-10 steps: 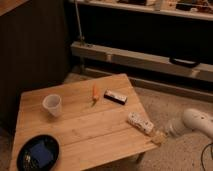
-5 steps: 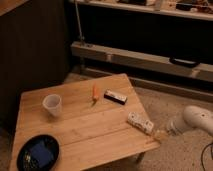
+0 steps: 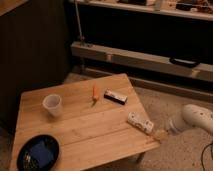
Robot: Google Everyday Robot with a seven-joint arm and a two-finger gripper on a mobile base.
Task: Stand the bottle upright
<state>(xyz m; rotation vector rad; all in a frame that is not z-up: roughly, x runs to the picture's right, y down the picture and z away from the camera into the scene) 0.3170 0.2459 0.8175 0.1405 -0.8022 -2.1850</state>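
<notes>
You're at the approach step: the bottle (image 3: 139, 122) lies flat at the worktop's (image 3: 95, 131) four o'clock, with the end effector (image 3: 160, 134) beside it. I cannot tell its grip state. Next, grasp the bottle and tilt it upright.

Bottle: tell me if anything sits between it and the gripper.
Nothing visible does. The gripper is at the table's right edge, close to the lying bottle's lower-right end; the box and cup lie farther left.
</notes>
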